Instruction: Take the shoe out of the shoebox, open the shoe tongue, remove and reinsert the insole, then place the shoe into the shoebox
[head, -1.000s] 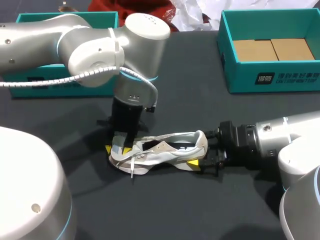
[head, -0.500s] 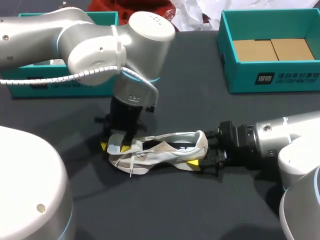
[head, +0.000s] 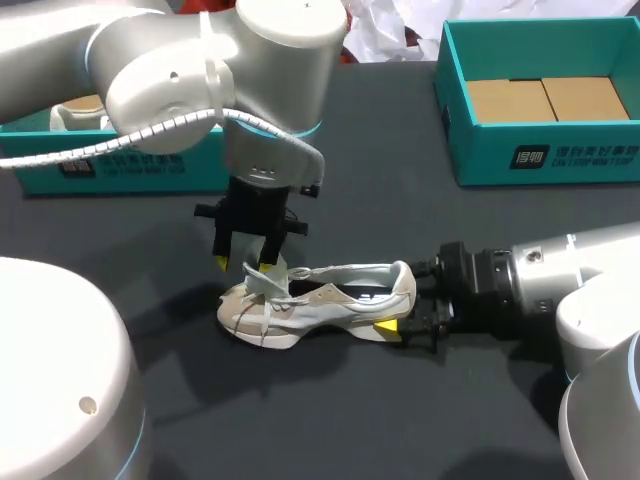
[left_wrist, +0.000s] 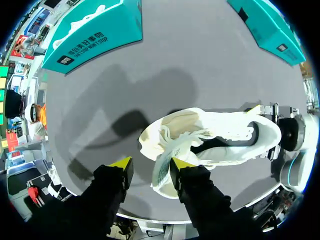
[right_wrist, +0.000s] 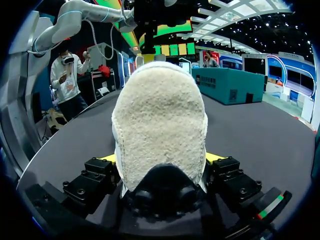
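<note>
Off-white mesh and suede, the shoe (head: 320, 300) lies on its sole on the dark table (head: 400, 420), about mid-table, toe to the left and heel to the right, well apart from both boxes. The tongue (head: 262, 281) stands up from the laces at the toe end, its pale strip raised toward the left gripper (head: 243, 264), which hangs just above it. In the left wrist view that gripper's fingers (left_wrist: 181, 164) stand moderately apart; the tongue rests against one yellow tip only, with bare table showing in the gap, so nothing is clamped there. The right gripper (head: 398, 308) comes in low from the right, and its yellow tips press the heel from both sides, pinning the shoe flat. The collar opening looks dark; we can make out the dark insole inside. At the far right sits a teal shoebox (head: 480, 150) with a cardboard floor. At the far left is a second teal box (head: 120, 165) with something pale in it that we cannot identify. We judge the step in hand to be opening the tongue: the shoe is out, the tongue is partly lifted, and the insole is not yet drawn. Next, the left gripper leaves the tongue standing and rises away from it, turning, while the heel hold steadies the shoe, leaving the mouth wide enough to reach the insole.
</note>
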